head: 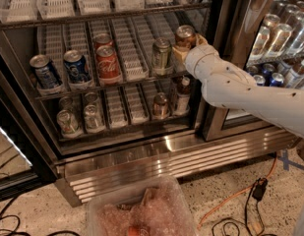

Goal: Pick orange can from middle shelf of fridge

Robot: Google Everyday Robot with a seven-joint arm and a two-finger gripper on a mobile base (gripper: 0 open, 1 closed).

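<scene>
claw clamped on 1 orange can, beside 1 green can, 2 red cans, 2 blue cans.

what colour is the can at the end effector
The orange can is coppery orange-brown with a silver top, end effector at it; camera view.

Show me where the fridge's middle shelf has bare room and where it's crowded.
Free: the bare lanes between the red cola cans and the green can on the middle shelf. Crowded: the right end, where the gripper is at the orange can; also the blue cans at left.
</scene>
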